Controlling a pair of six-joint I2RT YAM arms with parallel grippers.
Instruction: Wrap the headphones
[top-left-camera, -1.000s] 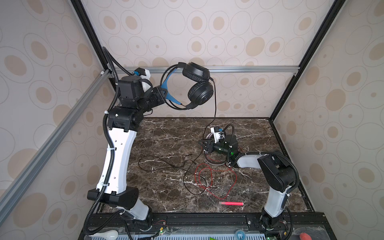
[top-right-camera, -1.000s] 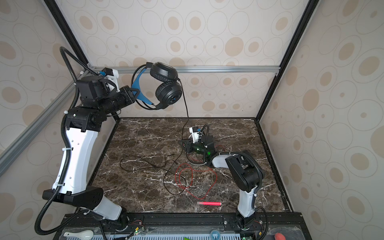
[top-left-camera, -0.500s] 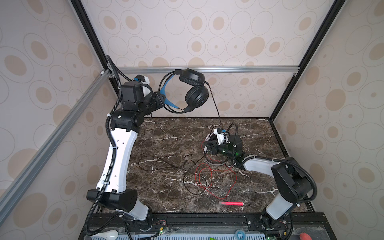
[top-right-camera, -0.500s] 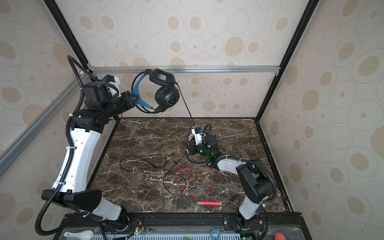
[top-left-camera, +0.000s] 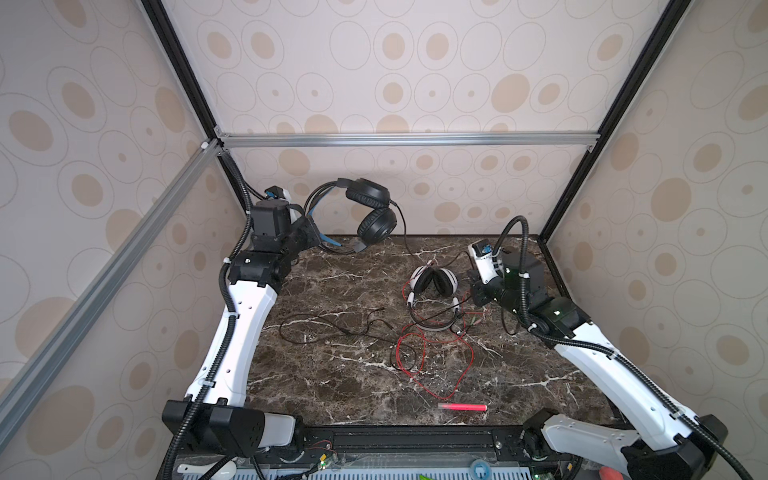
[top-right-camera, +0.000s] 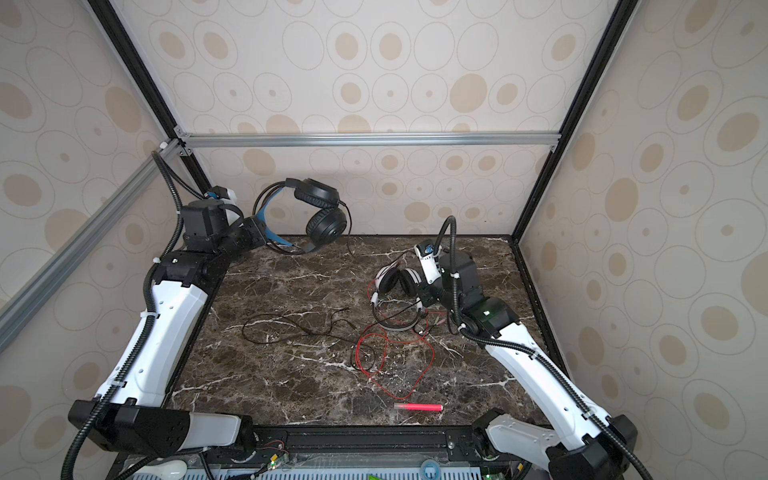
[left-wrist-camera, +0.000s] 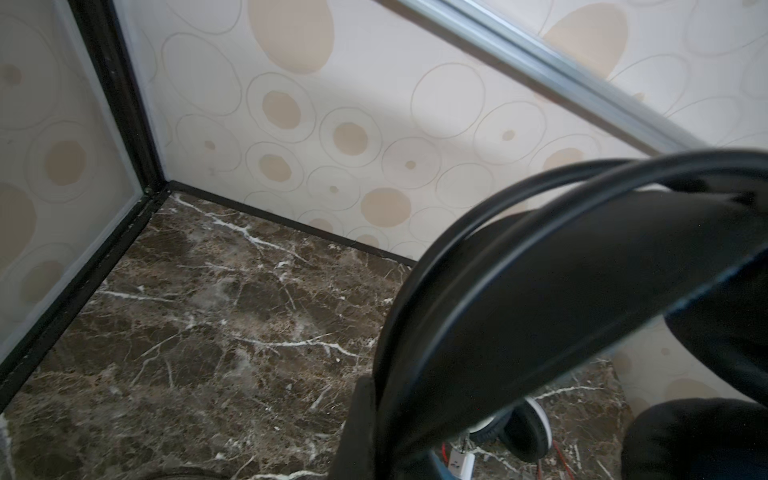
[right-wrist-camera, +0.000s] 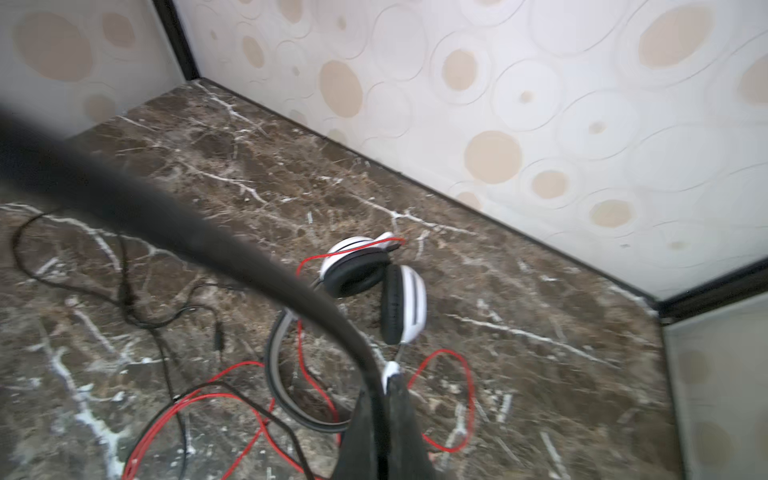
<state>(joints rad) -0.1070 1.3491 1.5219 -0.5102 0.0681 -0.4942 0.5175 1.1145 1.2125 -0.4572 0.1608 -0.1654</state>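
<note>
1. The desk (top-left-camera: 332, 374) is dark marble with white veins.
2. White headphones (top-left-camera: 434, 282) lie right of centre, their red cable (top-left-camera: 473, 353) looped loosely in front.
3. A black cable (top-left-camera: 281, 330) sprawls left of them.
4. A pink stick (top-left-camera: 462, 407) lies near the front edge.

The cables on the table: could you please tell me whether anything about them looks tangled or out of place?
Yes. The red cable of the white headphones sprawls in loose loops across the table, crossing the black cable, so they look tangled. A pink stick lies stray near the front edge.
</note>
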